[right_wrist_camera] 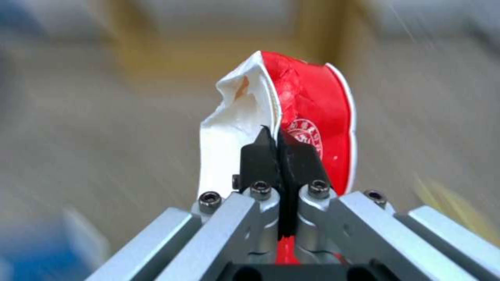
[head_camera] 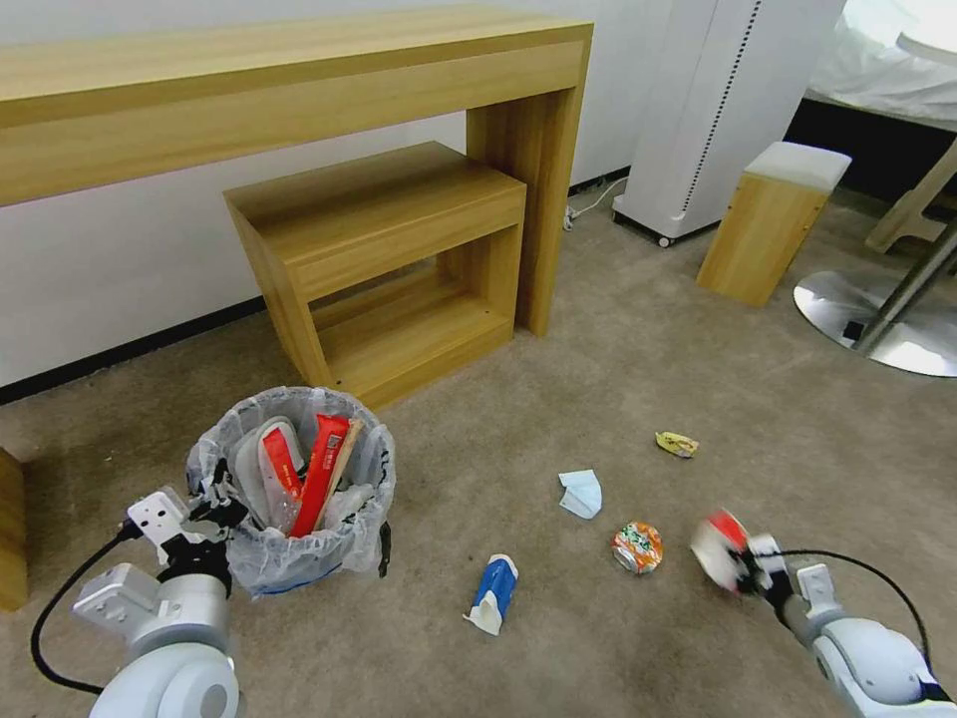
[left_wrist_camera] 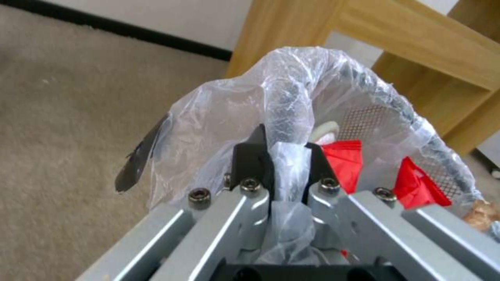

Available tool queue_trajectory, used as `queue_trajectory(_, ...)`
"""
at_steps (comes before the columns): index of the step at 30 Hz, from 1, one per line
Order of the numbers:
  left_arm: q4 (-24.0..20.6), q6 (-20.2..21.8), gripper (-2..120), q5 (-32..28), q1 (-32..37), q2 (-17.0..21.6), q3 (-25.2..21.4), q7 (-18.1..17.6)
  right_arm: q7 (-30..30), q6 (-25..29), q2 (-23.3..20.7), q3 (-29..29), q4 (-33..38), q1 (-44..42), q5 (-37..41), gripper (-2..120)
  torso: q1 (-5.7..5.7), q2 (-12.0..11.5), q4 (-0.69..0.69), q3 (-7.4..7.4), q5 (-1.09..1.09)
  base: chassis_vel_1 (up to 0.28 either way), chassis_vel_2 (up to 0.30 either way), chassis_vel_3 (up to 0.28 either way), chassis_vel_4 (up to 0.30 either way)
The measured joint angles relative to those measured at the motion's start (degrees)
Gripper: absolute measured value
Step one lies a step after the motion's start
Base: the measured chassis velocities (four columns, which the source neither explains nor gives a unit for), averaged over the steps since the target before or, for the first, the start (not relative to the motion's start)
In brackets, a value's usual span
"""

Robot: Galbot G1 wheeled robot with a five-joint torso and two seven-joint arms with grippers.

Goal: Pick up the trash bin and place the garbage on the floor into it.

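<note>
Cup in the right gripper (head_camera: 746,564), bin far off at lower left of the head view.

Right gripper, at lower right, is clamped on the crushed red-white cup (head_camera: 720,543); the left gripper (head_camera: 212,506) pinches the bagged rim of the trash bin (head_camera: 289,489). Between them on the floor (head_camera: 638,399) lie a crushed can (head_camera: 638,546), blue-white cup (head_camera: 494,594); farther, a yellow wrapper (head_camera: 677,444).

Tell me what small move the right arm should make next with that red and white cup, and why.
Probably carry it across toward the trash bin. The right gripper is shut on the red-white cup, low on the robot's right, while the left gripper pinches the bin's bagged rim on its left.
</note>
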Motion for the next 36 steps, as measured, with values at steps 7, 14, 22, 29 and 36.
queue_trajectory(7,1.7,0.7,3,0.1,-0.3,-1.5,5.6,-0.3,-9.7,1.0,-1.1,-8.8,14.0,8.8,27.7,0,0.00,0.0,-0.03,0.00,0.02,0.000,0.000,0.000,0.000)
queue_trajectory(14,3.1,1.7,3,-2.1,-0.8,-2.5,8.9,-0.7,-18.1,1.1,1.8,-21.1,9.9,20.0,30.3,0,0.00,0.0,-0.02,0.01,0.00,0.000,0.000,0.000,0.000)
queue_trajectory(22,3.3,2.6,3,-4.9,-1.2,-3.2,10.6,-1.0,-23.6,1.8,4.0,-29.5,1.5,25.3,23.2,0,0.00,0.0,-0.03,0.01,0.01,0.000,0.000,0.000,0.000)
queue_trajectory(29,1.8,3.6,3,-7.9,-1.1,-3.4,13.5,-1.5,-22.1,3.0,4.7,-33.0,-1.0,27.1,20.3,0,0.00,0.0,-0.04,0.01,0.01,0.000,0.000,0.000,0.000)
queue_trajectory(36,0.4,3.9,3,-8.1,-0.4,-3.5,15.1,-1.5,-21.1,3.6,6.0,-34.5,-2.3,27.7,17.3,9,0.00,0.0,-0.03,0.01,0.01,0.000,0.000,0.000,0.000)
